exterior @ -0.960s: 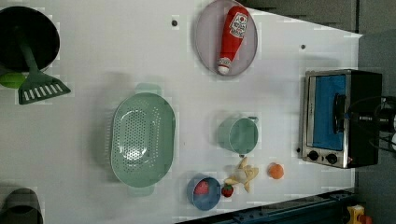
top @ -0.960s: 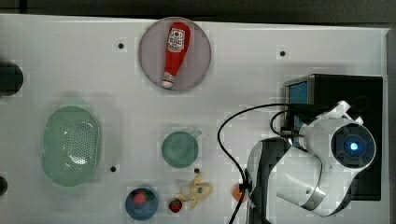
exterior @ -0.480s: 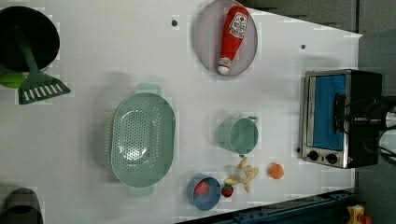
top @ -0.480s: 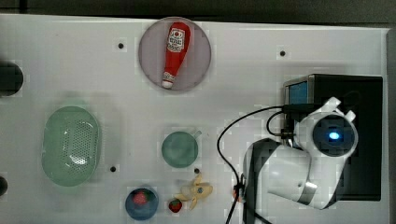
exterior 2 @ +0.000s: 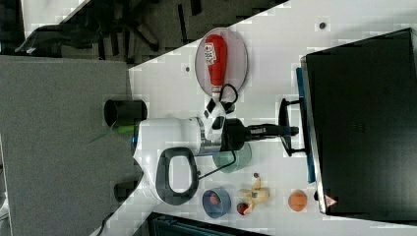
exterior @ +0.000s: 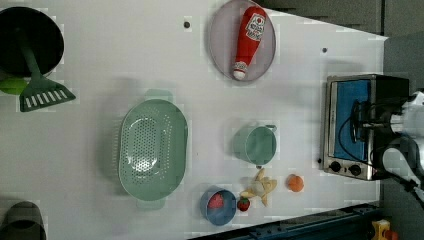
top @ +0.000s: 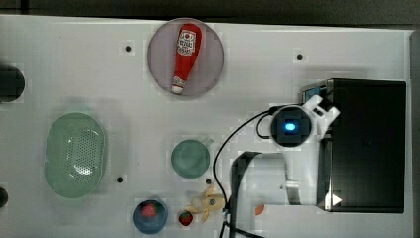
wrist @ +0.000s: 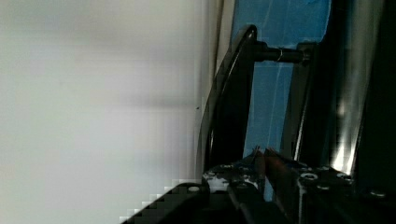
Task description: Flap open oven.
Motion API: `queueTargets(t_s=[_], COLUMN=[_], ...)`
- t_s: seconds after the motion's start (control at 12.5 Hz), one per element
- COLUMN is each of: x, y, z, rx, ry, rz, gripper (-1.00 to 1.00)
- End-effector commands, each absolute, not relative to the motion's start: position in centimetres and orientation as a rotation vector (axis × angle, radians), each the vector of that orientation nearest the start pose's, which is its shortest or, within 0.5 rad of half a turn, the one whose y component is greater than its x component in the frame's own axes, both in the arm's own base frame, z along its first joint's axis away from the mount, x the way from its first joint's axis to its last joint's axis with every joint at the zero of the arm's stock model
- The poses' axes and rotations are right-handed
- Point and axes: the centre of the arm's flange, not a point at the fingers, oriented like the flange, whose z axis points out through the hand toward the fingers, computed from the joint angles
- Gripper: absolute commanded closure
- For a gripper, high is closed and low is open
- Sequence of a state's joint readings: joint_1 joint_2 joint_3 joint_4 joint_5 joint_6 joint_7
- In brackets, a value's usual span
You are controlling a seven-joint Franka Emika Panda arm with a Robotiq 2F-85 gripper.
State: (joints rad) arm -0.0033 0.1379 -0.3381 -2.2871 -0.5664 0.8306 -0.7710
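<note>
Right view shows the gripper (exterior 2: 290, 131) reaching steeply down to the oven (exterior 2: 361, 123), its jaws nearly shut at the dark bar handle (exterior 2: 284, 128) of the blue glass door; whether they actually pinch the bar I cannot tell. The door stands closed against the oven's front. The oven sits on the white table (top: 99, 74), with an orange ball (exterior 2: 297, 200) near its knob end and the ketchup plate (exterior 2: 236, 54) farther from it.

no legible text, ketchup bottle (top: 185, 53) label blurred
</note>
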Motion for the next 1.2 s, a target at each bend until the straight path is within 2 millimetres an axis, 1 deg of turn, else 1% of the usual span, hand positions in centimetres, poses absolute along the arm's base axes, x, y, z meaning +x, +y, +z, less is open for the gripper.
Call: queueTargets(t_s=[0.08,0.24,0.4,0.56,0.64,0.88,1.04,1.2], x=[50.5,50.5,50.3,50.1,49.9,49.3,49.1,49.3], y=[-11.4,-8.4,-5.6,-3.4,-2.6,-0.5,0.2,1.2], z=[25.6,23.1,20.3,17.5,16.1,12.0,9.5,7.9], rx=[-3.623,-3.686,-3.768,-3.86,-3.902,-4.015,-4.048,-4.059], ry=[-0.051,-0.035,-0.056,0.026,0.075,0.05,-0.017,-0.102], rz=[0.185,0.21,0.206,0.167,0.134,0.056,0.064,0.072], gripper=[0.65,0.65,0.65,0.65,0.65,0.65,0.65,0.65])
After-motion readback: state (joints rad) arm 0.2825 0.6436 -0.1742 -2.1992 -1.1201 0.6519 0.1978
